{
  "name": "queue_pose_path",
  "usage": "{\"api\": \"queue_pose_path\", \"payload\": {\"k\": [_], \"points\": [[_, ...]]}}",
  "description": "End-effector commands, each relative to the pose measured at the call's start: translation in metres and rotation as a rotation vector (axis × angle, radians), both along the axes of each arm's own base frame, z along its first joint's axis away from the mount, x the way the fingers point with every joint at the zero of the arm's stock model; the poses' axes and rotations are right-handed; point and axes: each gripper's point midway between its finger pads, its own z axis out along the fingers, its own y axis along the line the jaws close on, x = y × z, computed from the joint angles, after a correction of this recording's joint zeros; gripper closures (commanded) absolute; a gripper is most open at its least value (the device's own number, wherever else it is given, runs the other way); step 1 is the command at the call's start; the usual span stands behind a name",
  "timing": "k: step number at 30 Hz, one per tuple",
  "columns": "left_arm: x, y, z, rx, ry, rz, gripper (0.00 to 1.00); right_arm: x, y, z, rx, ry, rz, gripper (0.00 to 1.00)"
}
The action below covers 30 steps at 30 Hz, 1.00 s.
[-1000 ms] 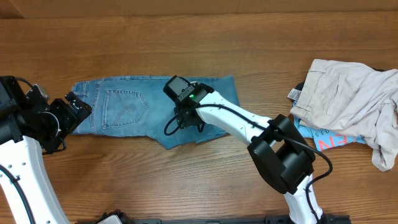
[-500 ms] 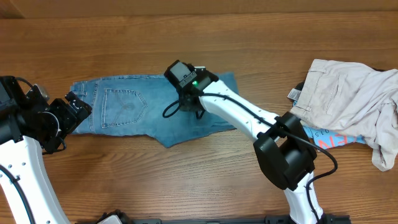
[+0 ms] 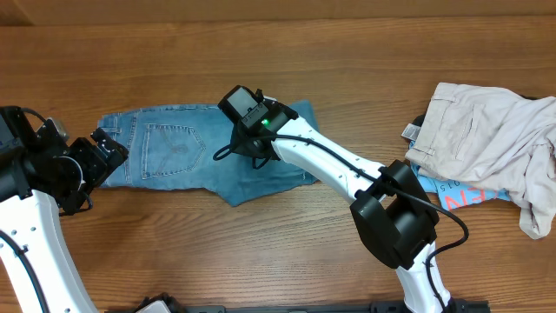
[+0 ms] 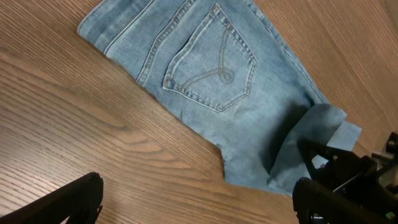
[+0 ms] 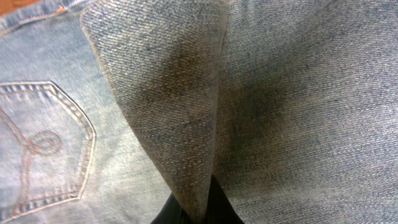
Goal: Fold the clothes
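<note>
The light blue denim jeans (image 3: 174, 156) lie flat at the table's left centre, back pocket (image 4: 211, 68) facing up. My right gripper (image 3: 250, 148) is over their middle, shut on a raised fold of the denim (image 5: 180, 93). That cloth stands up in a ridge between its black fingertips (image 5: 224, 211). The leg end (image 3: 300, 111) is drawn in toward the gripper. My left gripper (image 3: 109, 149) hangs open just off the waistband end (image 3: 113, 130), with only bare wood between its fingers (image 4: 74, 199).
Beige trousers (image 3: 486, 139) lie bunched at the right edge on top of a bright blue garment with red print (image 3: 456, 196). The right arm (image 3: 347, 169) stretches diagonally across the table's middle. Bare wood runs along the back and front.
My right gripper has shut on the jeans' leg cloth and carried it left and slightly back. The jeans' right end has pulled in toward the middle. The left arm has not moved.
</note>
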Motion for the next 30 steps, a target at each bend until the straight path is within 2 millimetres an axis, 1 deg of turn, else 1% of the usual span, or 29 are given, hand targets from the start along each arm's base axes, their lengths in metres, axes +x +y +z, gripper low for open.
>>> {"api": "queue_pose_path", "payload": {"k": [1, 2, 3, 4, 6, 7, 9, 10, 12, 13, 14, 15, 16, 17, 18, 19, 21, 22, 24, 26, 27, 29, 30], "points": [[0.000, -0.002, 0.000, 0.008, 0.001, -0.030, 0.00, 0.007, 0.018, 0.015, 0.078, -0.027, -0.036, 0.94], [0.000, -0.002, 0.000, 0.007, 0.003, -0.030, 0.00, 0.008, 0.019, 0.015, 0.083, -0.030, -0.035, 0.88], [-0.001, -0.003, 0.000, 0.006, 0.004, -0.030, 0.00, 0.007, 0.020, 0.015, 0.083, -0.029, -0.035, 0.85], [-0.001, -0.002, 0.000, 0.007, 0.004, -0.030, 0.00, 0.007, 0.019, 0.015, 0.083, -0.029, -0.035, 0.80], [0.000, -0.003, 0.000, 0.007, 0.004, -0.030, 0.00, 0.004, 0.023, 0.015, 0.094, -0.018, -0.023, 0.52], [-0.001, -0.002, 0.000, 0.007, 0.004, -0.030, 0.00, 0.002, 0.023, 0.015, 0.092, -0.013, -0.020, 0.47], [-0.001, -0.003, 0.000, 0.007, 0.005, -0.030, 0.00, 0.001, 0.020, 0.014, 0.065, -0.019, 0.008, 0.47], [-0.001, -0.003, 0.000, 0.007, 0.005, -0.030, 0.00, 0.002, 0.011, 0.016, 0.040, -0.017, -0.001, 0.46], [-0.001, -0.003, 0.000, 0.007, 0.005, -0.030, 0.00, 0.014, -0.016, 0.032, -0.021, -0.031, -0.041, 0.46], [-0.001, -0.003, 0.000, 0.007, 0.005, -0.030, 0.00, 0.020, -0.027, 0.038, -0.032, -0.030, -0.051, 0.46], [-0.001, -0.003, 0.000, 0.007, 0.005, -0.030, 0.00, 0.025, -0.040, 0.039, -0.034, -0.009, -0.071, 0.46], [-0.001, -0.002, 0.000, 0.007, 0.004, -0.031, 0.00, 0.027, -0.043, 0.038, 0.013, 0.035, -0.072, 0.52], [-0.001, -0.002, 0.000, 0.007, 0.004, -0.030, 0.00, 0.028, -0.039, 0.040, 0.082, 0.067, -0.032, 0.66], [0.000, -0.002, 0.000, 0.007, 0.004, -0.030, 0.00, 0.031, -0.029, 0.046, 0.166, 0.073, 0.043, 0.75], [0.000, -0.002, 0.000, 0.007, 0.003, -0.030, 0.00, 0.037, -0.016, 0.056, 0.250, 0.051, 0.107, 0.81], [-0.001, -0.003, 0.000, 0.006, 0.004, -0.030, 0.00, 0.041, -0.013, 0.058, 0.264, 0.034, 0.110, 0.87], [-0.001, -0.003, 0.000, 0.006, 0.005, -0.030, 0.00, 0.045, -0.004, 0.055, 0.280, 0.014, 0.123, 0.92], [-0.001, -0.003, 0.000, 0.005, 0.007, -0.030, 0.00, 0.044, 0.005, 0.049, 0.297, 0.019, 0.134, 0.96], [-0.001, -0.003, 0.000, 0.005, 0.008, -0.030, 0.00, 0.040, 0.018, 0.034, 0.326, 0.056, 0.139, 0.96], [-0.002, -0.003, -0.001, 0.003, 0.011, -0.031, 0.00, 0.033, 0.027, 0.009, 0.326, 0.110, 0.143, 0.96], [-0.002, -0.003, -0.001, 0.004, 0.011, -0.033, 0.00, 0.030, 0.033, -0.008, 0.337, 0.145, 0.158, 0.96], [-0.002, -0.003, -0.001, 0.010, 0.010, -0.047, 0.00, 0.026, 0.034, -0.027, 0.333, 0.180, 0.170, 0.96], [-0.002, -0.004, -0.001, 0.010, 0.011, -0.047, 0.00, 0.025, 0.034, -0.031, 0.326, 0.180, 0.181, 0.96]]}}
